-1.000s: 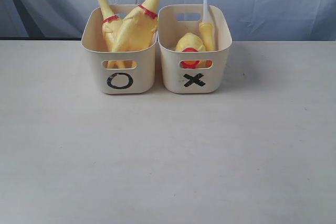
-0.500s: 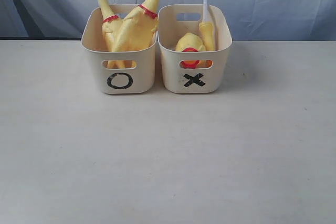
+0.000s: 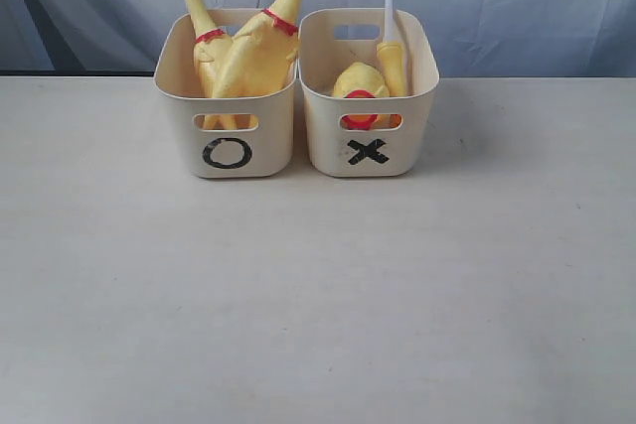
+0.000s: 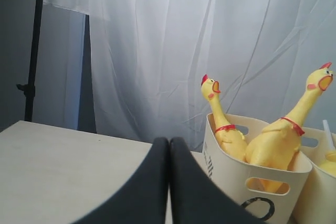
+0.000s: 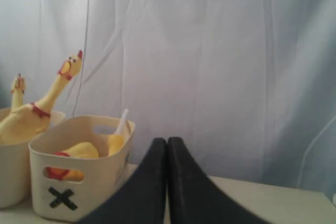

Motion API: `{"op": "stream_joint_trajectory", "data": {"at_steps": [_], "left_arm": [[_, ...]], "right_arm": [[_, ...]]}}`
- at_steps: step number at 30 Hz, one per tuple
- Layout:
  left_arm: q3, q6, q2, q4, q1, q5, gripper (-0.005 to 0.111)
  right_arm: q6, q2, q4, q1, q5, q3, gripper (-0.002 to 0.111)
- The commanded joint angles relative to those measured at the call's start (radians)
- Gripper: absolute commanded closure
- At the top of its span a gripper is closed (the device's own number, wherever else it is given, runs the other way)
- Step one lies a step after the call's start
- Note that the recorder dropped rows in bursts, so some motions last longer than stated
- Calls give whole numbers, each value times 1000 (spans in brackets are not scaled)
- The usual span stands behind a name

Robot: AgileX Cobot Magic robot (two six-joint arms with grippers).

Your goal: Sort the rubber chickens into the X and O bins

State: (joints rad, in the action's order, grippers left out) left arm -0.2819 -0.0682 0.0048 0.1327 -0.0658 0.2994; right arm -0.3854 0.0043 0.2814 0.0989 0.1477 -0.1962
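Gleaming faintly as smooth cream plastic in the O bin (image 3: 227,136) and X bin (image 3: 368,141). Showing as slightly glossy yellow rubber in the chickens (image 3: 253,52), sitting against a matt, faintly grainy bench (image 3: 318,285) and thin, creased cloth curtain (image 3: 517,7).

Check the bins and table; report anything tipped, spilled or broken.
Nothing is tipped or spilled. The O bin stands upright with two whole chickens leaning, necks above its rim. The only oddities sit in the X bin: a headless round body and a yellow piece on a white stick.
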Motion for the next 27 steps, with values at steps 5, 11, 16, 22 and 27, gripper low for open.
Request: {"op": "stream_joint_trajectory", "data": {"at_steps": [5, 11, 16, 22, 27], "left_arm": [[157, 0, -5, -58, -1, -185, 107], [242, 0, -5, -68, -1, -212, 107], [282, 0, -5, -68, -1, -222, 107], [282, 0, -5, -83, -1, -166, 107], [282, 0, -5, -86, -1, -163, 107]], "right_arm": [[-2, -4, -146, -6, -112, 192, 108], [-2, -4, -172, -6, -49, 196, 108], [-2, -4, -201, -6, -52, 196, 108], [-2, -4, -203, -6, -2, 196, 108], [-2, -4, -203, -6, 65, 196, 108]]}}
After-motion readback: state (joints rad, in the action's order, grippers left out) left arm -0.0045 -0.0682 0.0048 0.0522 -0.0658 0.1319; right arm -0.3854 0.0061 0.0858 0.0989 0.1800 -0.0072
